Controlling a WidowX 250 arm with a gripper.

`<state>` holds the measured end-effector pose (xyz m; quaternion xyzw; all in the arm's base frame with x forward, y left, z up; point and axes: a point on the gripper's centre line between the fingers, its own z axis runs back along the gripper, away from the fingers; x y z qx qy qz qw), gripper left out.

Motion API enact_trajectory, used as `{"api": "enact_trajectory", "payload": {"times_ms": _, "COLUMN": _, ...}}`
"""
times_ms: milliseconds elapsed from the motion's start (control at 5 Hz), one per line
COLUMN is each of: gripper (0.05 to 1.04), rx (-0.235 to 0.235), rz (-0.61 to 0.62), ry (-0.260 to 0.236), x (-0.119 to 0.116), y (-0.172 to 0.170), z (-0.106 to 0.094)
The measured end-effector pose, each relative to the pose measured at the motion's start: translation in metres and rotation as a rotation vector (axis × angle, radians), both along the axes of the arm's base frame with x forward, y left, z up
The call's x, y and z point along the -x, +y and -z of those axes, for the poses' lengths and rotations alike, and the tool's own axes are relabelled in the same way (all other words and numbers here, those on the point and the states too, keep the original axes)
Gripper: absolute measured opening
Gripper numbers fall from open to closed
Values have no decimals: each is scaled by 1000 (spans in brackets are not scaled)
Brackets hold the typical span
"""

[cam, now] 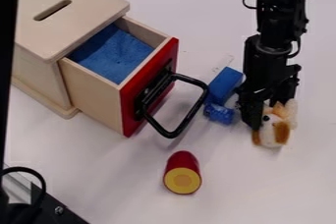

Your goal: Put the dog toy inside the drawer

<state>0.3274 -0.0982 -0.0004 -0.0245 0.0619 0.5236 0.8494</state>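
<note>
One dog toy (273, 130) lies at the tip of the end effector (269, 109); grasping or released, I cannot tell.

We saw a blue block (226, 79) beside a shiny blue object (219, 114), and a red cylinder (182, 167) with a yellow end lying on the white tabletop (263, 183).

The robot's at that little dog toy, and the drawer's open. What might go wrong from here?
The dog toy looks soft and furry, so it might slip as the gripper lifts it. The blue block sits close beside the gripper and could get knocked. The black handle juts from the open drawer on the toy's side, so a low path might snag it.
</note>
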Motion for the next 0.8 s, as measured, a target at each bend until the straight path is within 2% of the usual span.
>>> {"api": "enact_trajectory", "payload": {"times_ms": 200, "gripper": 452, "rx": 4, "rz": -3, "ry": 7, "x": 5, "y": 0, "z": -1}}
{"api": "enact_trajectory", "payload": {"times_ms": 400, "gripper": 291, "rx": -4, "rz": 9, "ry": 27, "x": 10, "y": 1, "z": -4}}
{"api": "enact_trajectory", "payload": {"times_ms": 600, "gripper": 210, "rx": -6, "rz": 30, "ry": 11, "x": 11, "y": 2, "z": -21}}
{"api": "enact_trajectory", "payload": {"times_ms": 800, "gripper": 172, "rx": -13, "rz": 75, "ry": -43, "x": 14, "y": 6, "z": -56}}
